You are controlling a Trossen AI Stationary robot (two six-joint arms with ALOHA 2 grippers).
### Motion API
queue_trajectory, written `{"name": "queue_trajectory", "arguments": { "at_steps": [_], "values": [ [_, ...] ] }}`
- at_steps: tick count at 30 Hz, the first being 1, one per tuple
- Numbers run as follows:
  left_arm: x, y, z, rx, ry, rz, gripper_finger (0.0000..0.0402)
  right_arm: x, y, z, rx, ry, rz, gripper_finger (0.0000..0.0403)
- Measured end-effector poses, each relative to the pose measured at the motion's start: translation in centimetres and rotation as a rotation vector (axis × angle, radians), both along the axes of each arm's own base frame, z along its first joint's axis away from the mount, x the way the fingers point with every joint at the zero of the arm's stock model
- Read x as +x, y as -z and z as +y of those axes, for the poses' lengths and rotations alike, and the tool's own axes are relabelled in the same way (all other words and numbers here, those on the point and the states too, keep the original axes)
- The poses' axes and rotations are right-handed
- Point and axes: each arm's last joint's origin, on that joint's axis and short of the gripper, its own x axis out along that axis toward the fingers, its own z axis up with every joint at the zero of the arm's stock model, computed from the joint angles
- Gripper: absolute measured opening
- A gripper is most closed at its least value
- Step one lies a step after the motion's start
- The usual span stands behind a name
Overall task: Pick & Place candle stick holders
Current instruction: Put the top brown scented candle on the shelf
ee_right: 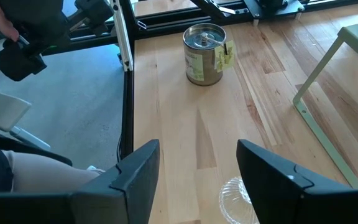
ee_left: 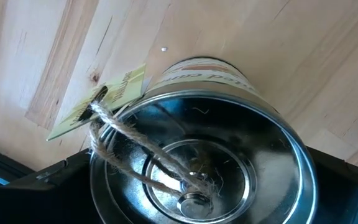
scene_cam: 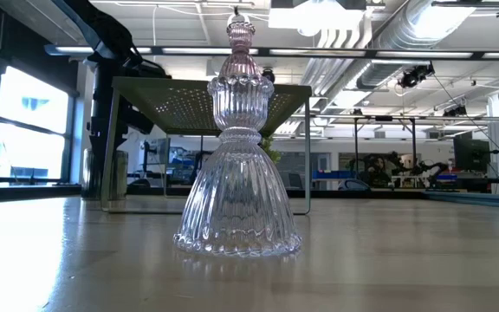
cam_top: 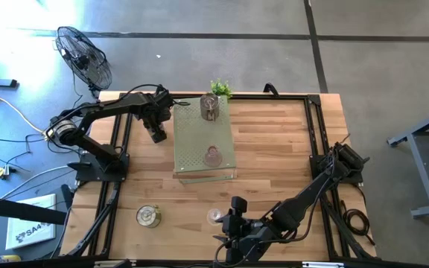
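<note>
My left gripper (cam_top: 157, 134) points down just left of the green board (cam_top: 192, 167). It is open around a metal candle stick holder (ee_left: 204, 155), whose paper tag (ee_left: 98, 102) lies on the wood. A second metal holder (cam_top: 210, 106) and a pink glass one (cam_top: 212, 156) stand on the board. A third metal holder (cam_top: 148, 216) stands near the front edge. My right gripper (ee_right: 197, 149) hovers open over the front edge, with the clear glass holder (cam_top: 214, 217) just below and ahead of its fingers. My left gripper comes at the metal holder from above, a dark finger (ee_left: 48, 186) on either side of its rim (ee_left: 135, 109). Whether the fingers touch its wall I cannot tell.
The board is a raised stand on thin legs (scene_cam: 308, 147) at the table's middle, with a small green plant (cam_top: 220, 88) at its far end. Black frame rails (cam_top: 118, 186) run along the table's left and right sides. A fan (cam_top: 84, 56) stands on the floor beyond the far left corner.
</note>
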Motion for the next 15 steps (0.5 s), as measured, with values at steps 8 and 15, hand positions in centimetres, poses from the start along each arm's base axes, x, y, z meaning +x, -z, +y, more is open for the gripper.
{"name": "queue_trajectory", "arguments": {
  "at_steps": [8, 15],
  "values": [
    [-0.06, -0.05, -0.07, -0.008, -0.009, 0.0, 0.0358, 0.0, 0.0, 0.0, 0.0, 0.0, 0.0, 0.0209],
    [-0.26, -0.12, -0.18, -0.002, -0.015, 0.025, 0.0358, 0.0, 0.0, 0.01, -0.003, -0.003, 0.0, 0.0208]
  ]
}}
